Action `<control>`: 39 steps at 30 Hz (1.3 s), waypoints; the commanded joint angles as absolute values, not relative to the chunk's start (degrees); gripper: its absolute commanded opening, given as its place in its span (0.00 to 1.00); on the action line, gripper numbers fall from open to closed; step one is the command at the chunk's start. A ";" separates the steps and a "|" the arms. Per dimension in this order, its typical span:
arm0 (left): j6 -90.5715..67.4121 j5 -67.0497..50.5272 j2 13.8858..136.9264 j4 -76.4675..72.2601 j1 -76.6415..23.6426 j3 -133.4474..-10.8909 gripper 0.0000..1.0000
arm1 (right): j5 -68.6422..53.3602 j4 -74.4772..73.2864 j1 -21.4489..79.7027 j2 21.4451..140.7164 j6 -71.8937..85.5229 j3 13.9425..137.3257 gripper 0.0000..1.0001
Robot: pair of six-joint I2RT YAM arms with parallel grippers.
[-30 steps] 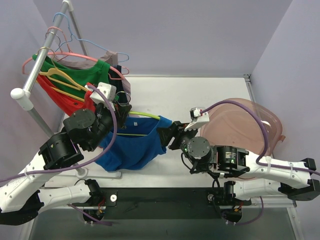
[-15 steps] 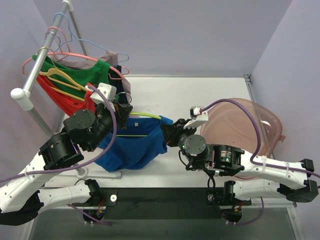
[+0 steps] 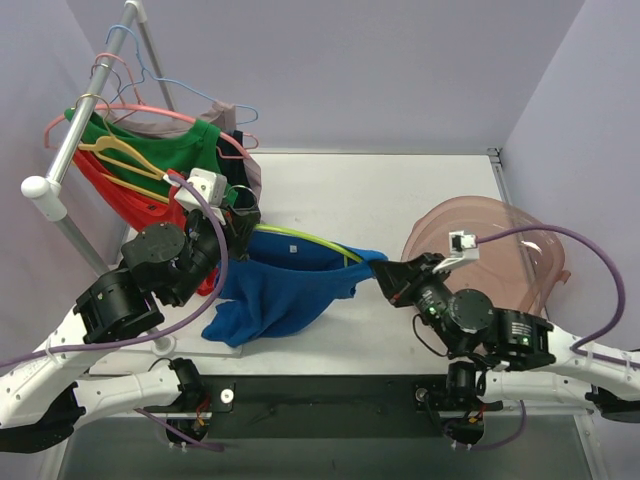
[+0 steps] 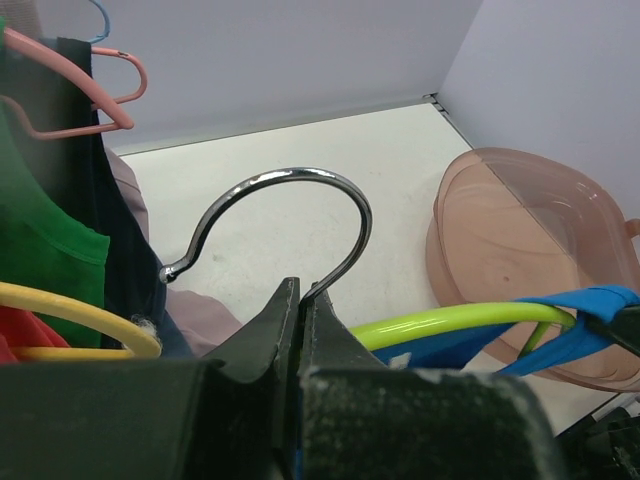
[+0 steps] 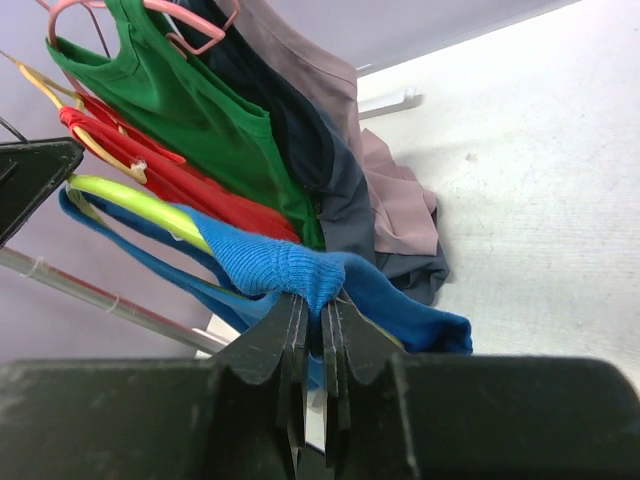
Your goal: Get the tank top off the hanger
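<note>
Tub (image 4: 520, 230) on table (image 4: 400, 150) near right gripper (image 3: 383, 268)

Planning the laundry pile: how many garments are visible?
5: the blue tank top stretched above the table; green, red, navy and mauve garments bunched by the rail. Others may hide between them.

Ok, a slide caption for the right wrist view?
Right hand pinching the blue tank top beside the lime hanger.

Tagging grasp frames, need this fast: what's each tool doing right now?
Left tool: shut on the hanger, at the base of its metal hook.
Right tool: shut on the blue tank top.
</note>
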State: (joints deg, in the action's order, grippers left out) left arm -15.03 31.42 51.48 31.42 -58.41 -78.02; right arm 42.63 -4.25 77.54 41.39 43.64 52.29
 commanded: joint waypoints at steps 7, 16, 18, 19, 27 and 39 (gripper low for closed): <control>-14.67 34.37 50.54 29.36 -58.36 -79.98 0.00 | 43.60 -13.26 77.08 30.50 48.78 47.37 0.00; -16.43 32.17 50.80 30.41 -58.27 -82.26 0.00 | 37.35 -15.82 77.17 28.57 53.60 43.51 0.00; -17.05 30.94 50.97 30.50 -58.27 -83.05 0.00 | 37.88 -15.64 77.08 28.21 53.88 42.98 0.00; -17.22 30.33 50.89 30.67 -58.36 -83.40 0.00 | 38.14 -15.64 77.17 28.21 53.44 42.98 0.00; -19.07 19.36 46.95 29.80 -58.27 -80.60 0.00 | 37.45 -14.68 77.08 28.74 51.33 42.28 0.00; -17.75 2.47 41.05 30.41 -58.27 -74.10 0.00 | 25.94 -8.09 77.08 28.82 40.61 40.08 0.25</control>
State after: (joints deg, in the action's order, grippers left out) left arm -18.81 9.65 42.30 33.32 -58.43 -75.05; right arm 30.09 -12.60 77.54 28.16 45.60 39.75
